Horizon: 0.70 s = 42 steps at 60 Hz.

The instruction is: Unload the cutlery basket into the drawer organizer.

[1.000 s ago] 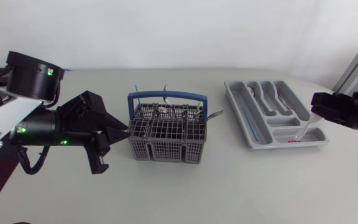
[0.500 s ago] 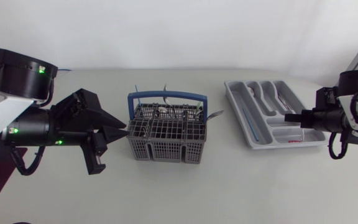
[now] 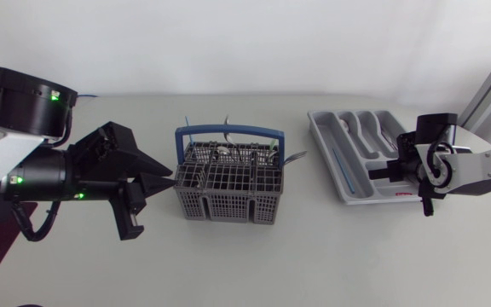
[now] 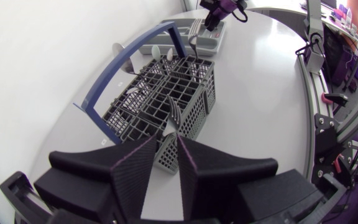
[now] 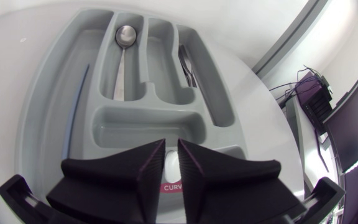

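The grey cutlery basket (image 3: pixel 228 186) with a blue handle (image 3: pixel 228 131) stands mid-table, holding spoons and forks (image 4: pixel 174 112). My left gripper (image 3: pixel 165 179) is open just off the basket's left end wall (image 4: pixel 166 152), with nothing between its fingers. The grey drawer organizer (image 3: pixel 324 145) lies to the right. It holds a spoon (image 5: pixel 125 36), a fork (image 5: pixel 188 65) and a thin blue stick (image 5: pixel 73 115). My right gripper (image 3: pixel 384 172) hovers low over the organizer's front cross compartment (image 5: pixel 148 121), fingers slightly apart. A white piece (image 5: pixel 171 167) shows in the gap below them.
Bare tabletop lies in front of the basket and between basket and organizer. A fork's tined head sticks out of the basket toward the organizer. The organizer's right end sits near the table's right edge.
My right arm has swung in from the right edge until its gripper is over the organizer, and its fingers have parted a little. The left arm has hardly moved.
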Motion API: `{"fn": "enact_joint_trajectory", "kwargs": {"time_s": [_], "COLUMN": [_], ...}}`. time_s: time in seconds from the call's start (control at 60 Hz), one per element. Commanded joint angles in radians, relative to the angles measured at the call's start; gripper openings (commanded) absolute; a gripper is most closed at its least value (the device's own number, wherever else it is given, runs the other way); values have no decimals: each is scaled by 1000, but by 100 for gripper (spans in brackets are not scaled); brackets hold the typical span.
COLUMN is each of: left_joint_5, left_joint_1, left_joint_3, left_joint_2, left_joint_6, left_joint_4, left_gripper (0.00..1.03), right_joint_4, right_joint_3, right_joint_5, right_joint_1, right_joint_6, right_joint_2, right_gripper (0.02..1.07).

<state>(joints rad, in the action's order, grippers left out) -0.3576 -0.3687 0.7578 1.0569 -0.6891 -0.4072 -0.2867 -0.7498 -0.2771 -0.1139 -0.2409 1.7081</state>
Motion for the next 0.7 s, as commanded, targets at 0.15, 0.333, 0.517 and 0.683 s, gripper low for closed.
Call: {"fn": "enact_joint_trajectory", "kwargs": {"time_s": [0.15,0.333,0.517,0.683], "left_joint_5": [0,2,3,57], "left_joint_1": [-6,-15,-41,-96], "left_joint_3": [-23,-8,23,83], "left_joint_2": [-17,-12,2,28], "left_joint_6": [-4,-1,16,92], "left_joint_4": [-13,-15,-25,-51], "left_gripper": [40,40,40,51], "right_joint_4": [47,265,526,695], "right_joint_3": [15,-17,-54,-91], "right_joint_5": [-16,93,343,394], "right_joint_1": [30,30,54,174], "right_joint_6": [-18,80,356,531], "right_joint_2": [-44,-234,-467,-561], "right_gripper": [98,102,102,102]}}
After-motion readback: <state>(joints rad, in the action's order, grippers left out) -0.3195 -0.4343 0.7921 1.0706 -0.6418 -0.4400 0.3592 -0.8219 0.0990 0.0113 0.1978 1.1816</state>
